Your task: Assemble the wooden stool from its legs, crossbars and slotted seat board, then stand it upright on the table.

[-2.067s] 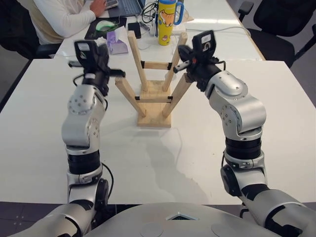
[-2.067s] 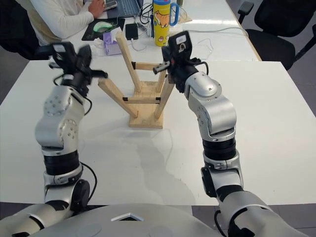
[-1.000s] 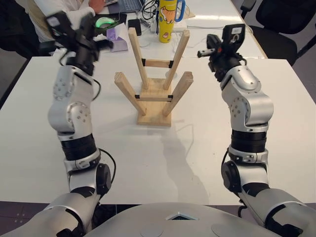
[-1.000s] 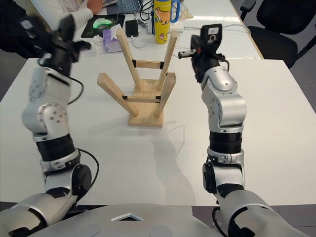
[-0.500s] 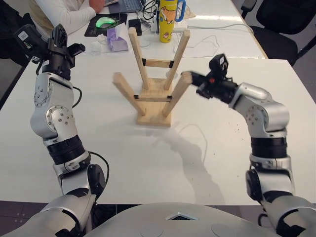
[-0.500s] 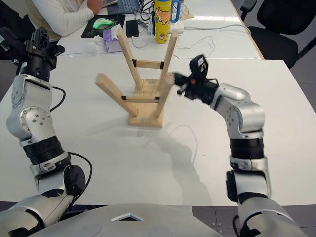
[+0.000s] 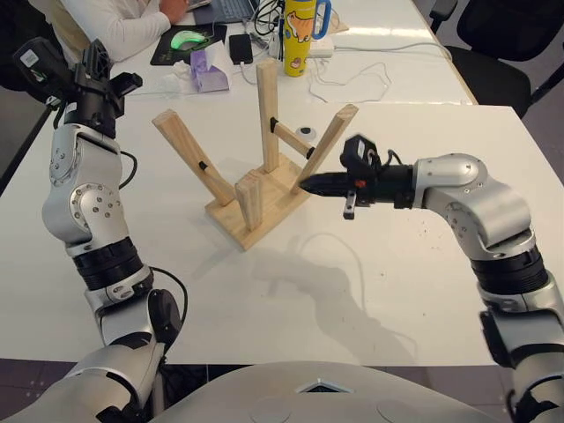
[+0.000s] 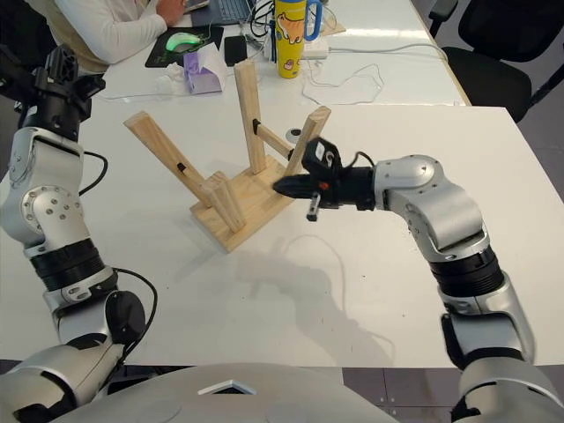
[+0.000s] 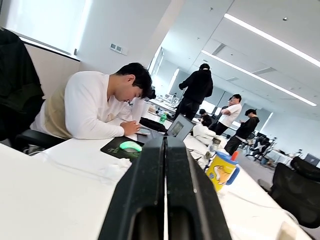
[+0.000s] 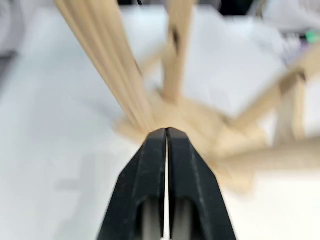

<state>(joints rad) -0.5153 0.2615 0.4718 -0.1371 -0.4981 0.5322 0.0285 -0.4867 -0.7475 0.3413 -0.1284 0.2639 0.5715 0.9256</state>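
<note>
- Table (image 7: 264,300), white, lies nearest us.
- Our right gripper (image 7: 306,185) hangs well above it, fingers pressed together on nothing. Its tip is higher than the seat board (image 7: 231,220), near one leg (image 7: 330,145); we cannot tell whether it touches.
- The stool (image 7: 264,189) sits upside down mid-table, legs splayed upward, a crossbar (image 7: 291,139) joining two of them.
- Our left gripper (image 9: 165,142) is raised at the far left, well apart from the stool, fingers closed and empty.
- A yellow cup (image 7: 298,35) stands beyond.
</note>
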